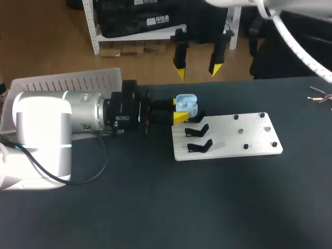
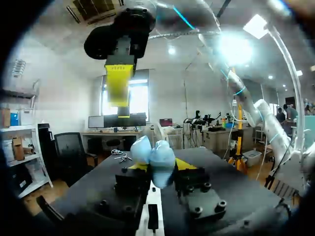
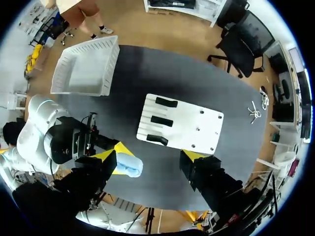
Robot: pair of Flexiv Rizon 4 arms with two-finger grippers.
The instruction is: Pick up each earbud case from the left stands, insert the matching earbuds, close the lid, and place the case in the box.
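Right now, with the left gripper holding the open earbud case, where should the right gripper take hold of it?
Probably the earbud case's far end, below the raised lid, coming down from above: the left gripper pinches its near sides, the right gripper hangs open overhead, and the lid would swing.

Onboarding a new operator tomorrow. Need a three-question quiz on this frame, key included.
1. True or false: the left arm's jaws are shut on the earbud case.
2. How many black stands are on the white board? A two, B three, C five.
3. Is the case's lid open or closed?
Key: 1 true; 2 B; 3 open.
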